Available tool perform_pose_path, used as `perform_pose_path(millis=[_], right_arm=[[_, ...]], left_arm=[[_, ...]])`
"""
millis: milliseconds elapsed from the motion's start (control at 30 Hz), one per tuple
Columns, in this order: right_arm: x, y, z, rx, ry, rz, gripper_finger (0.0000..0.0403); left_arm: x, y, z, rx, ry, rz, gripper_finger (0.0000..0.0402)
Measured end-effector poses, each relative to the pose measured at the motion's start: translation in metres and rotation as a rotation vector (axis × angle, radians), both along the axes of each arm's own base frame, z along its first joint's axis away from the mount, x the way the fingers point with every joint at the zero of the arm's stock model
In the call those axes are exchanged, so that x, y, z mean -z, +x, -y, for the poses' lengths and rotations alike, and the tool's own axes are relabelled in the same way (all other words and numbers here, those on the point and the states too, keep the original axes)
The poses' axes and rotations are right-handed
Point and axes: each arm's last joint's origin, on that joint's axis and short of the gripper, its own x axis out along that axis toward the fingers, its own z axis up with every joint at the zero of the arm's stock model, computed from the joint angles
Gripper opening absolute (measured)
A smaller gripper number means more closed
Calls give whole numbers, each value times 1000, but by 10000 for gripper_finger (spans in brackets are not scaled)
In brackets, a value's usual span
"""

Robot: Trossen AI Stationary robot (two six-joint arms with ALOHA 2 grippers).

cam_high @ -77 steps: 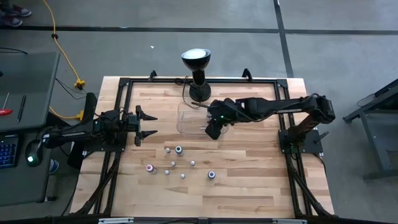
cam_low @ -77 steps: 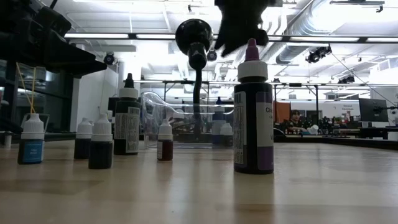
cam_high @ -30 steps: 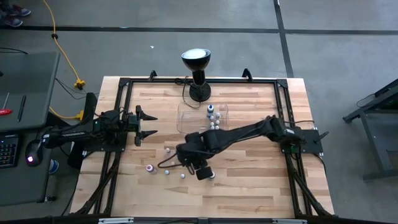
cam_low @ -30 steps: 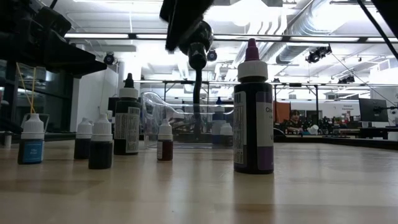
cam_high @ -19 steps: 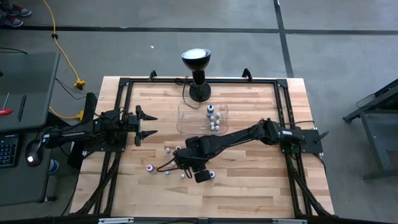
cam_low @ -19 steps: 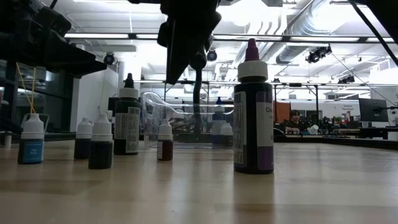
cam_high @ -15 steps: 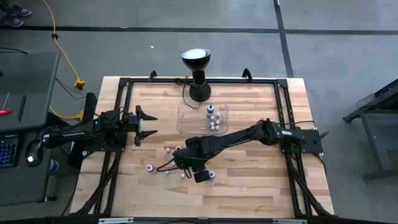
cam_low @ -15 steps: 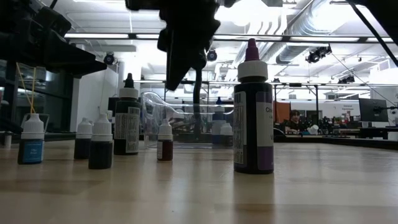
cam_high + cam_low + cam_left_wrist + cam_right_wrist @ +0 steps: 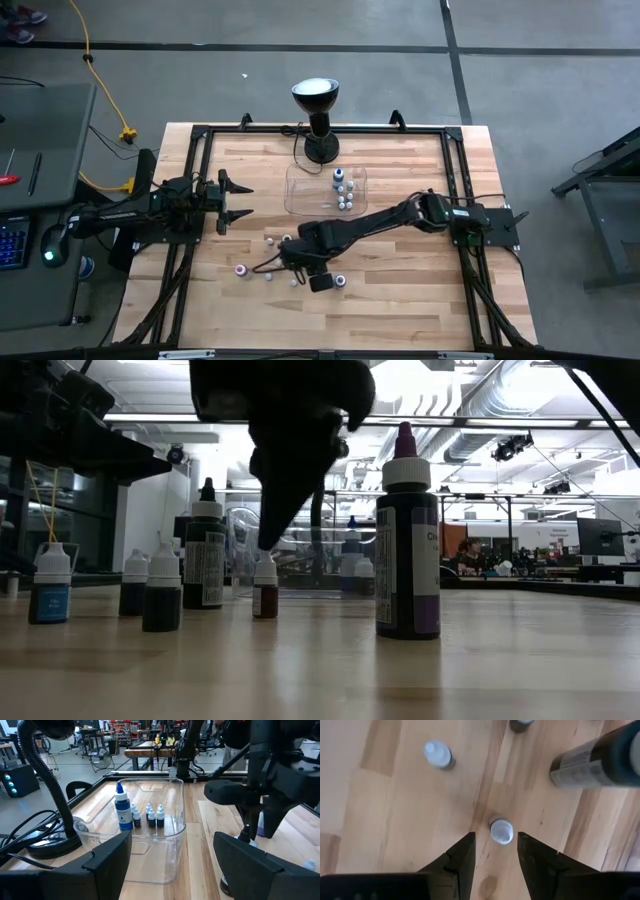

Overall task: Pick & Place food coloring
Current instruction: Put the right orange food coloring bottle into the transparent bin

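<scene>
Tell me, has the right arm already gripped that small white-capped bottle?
No: the right gripper hangs open above the small white-capped bottle, its jaws apart and not touching it.

The table [image 9: 400, 300] is pale wood planking, smooth with a slight sheen and visible grain. The tray [image 9: 172, 827] is clear glossy plastic with a thin see-through wall. The food coloring bottles [image 9: 407, 550] look like plastic, with white caps and printed paper-like labels on the larger ones. The lamp [image 9: 316, 98] has a dark, glossy shade. The right gripper [image 9: 494, 851] has matt black fingers, seemingly plastic.
</scene>
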Motion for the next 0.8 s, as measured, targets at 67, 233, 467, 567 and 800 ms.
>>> perform_pose_path(millis=[67, 233, 467, 567, 800], right_arm=[[-1, 1, 2, 8, 2, 7, 135], [1, 3, 8, 17, 18, 2, 135], [3, 4, 7, 13, 27, 0, 135], [6, 4, 7, 10, 40, -2, 135], [25, 2, 7, 26, 52, -15, 135]], left_arm=[[0, 0, 0, 0, 0, 0, 278], [0, 0, 0, 0, 0, 0, 278], [0, 0, 0, 0, 0, 0, 278], [0, 0, 0, 0, 0, 0, 278], [0, 0, 0, 0, 0, 0, 278]])
